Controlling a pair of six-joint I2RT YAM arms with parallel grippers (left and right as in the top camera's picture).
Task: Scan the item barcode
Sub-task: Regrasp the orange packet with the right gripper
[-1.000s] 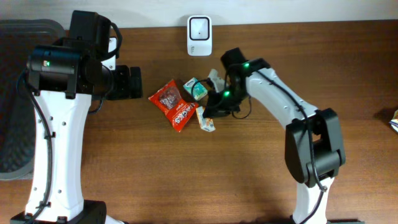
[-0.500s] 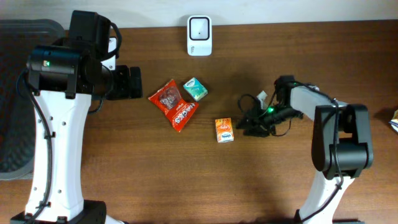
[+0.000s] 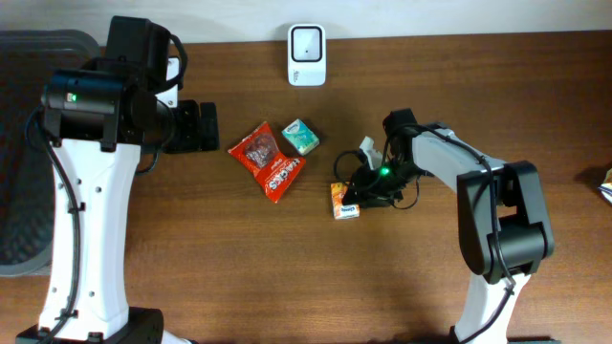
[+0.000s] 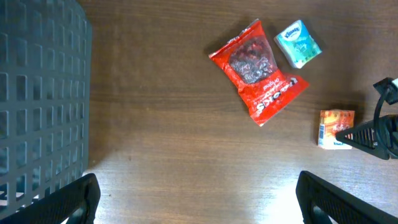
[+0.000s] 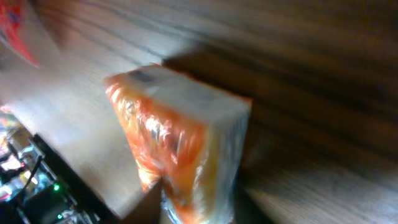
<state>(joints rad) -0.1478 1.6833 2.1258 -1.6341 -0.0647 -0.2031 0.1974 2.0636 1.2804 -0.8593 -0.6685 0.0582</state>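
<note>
A small orange box (image 3: 344, 200) is seen lying on the wooden counter (image 3: 191, 277), a little right of the middle in the overhead view. It is placed at about 4 o'clock from a red snack bag (image 3: 268, 160) and at about 5 o'clock from a teal tissue pack (image 3: 299, 137), apart from both. A white scanner (image 3: 306, 41) is set at the 12 o'clock edge of the counter, well apart from the box.

The right hand (image 3: 356, 195) is brought up against the box from its 3 o'clock side, with a green light showing on the arm just behind it. From the right wrist the box is seen very close and blurred, wrapped in shiny film, with one corner turned toward the camera. Whether the fingers are closed on the box or only touching it cannot be told, as the fingertips are hidden.

The left hand (image 3: 201, 126) is held at 9 o'clock from the snack bag, clear of it. Its fingers (image 4: 68, 199) are spread fully wide and nothing is held between them. A grey mesh basket (image 4: 37, 99) is seen at the 9 o'clock side of the left wrist view.
</note>
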